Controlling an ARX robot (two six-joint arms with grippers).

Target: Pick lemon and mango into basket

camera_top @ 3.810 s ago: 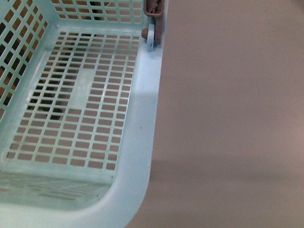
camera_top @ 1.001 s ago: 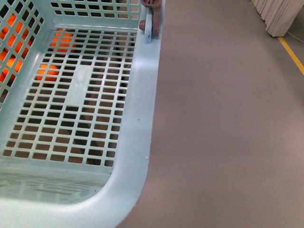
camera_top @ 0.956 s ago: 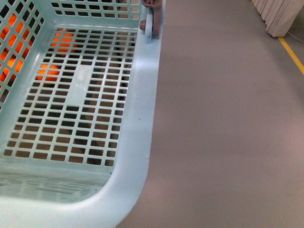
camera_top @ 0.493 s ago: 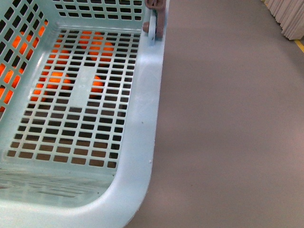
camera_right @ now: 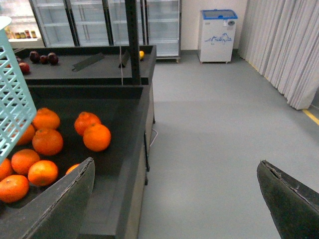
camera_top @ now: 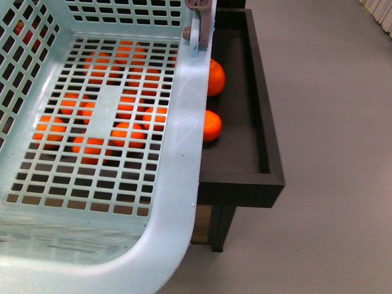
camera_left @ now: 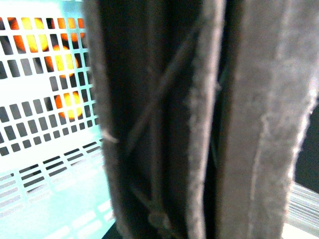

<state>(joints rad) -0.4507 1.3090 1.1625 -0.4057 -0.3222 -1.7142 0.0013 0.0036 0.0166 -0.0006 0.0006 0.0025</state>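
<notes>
The light blue-teal basket (camera_top: 184,153) fills the left of the front view and holds nothing; its brown handle (camera_top: 201,15) shows at the top. My left gripper (camera_left: 219,124) is shut on the basket handle, which fills the left wrist view darkly beside the slotted basket wall (camera_left: 45,149). My right gripper (camera_right: 174,199) is open over grey floor with nothing between its fingers (camera_right: 60,204). A small yellow fruit (camera_right: 141,54) lies on a far bin, too small to name. The lemon and the mango cannot be made out for certain.
A black display bin (camera_top: 263,141) of oranges (camera_top: 211,125) stands under and right of the basket; the same oranges (camera_right: 97,137) show in the right wrist view. Dark red fruits (camera_right: 42,58) lie in a farther bin. Fridges, a white chest freezer (camera_right: 218,36) and curtains (camera_right: 284,55) border the grey floor.
The front view has swept from bare grey floor to the black bin of oranges, which now shows beneath and beside the basket. The basket keeps its place in the frame.
</notes>
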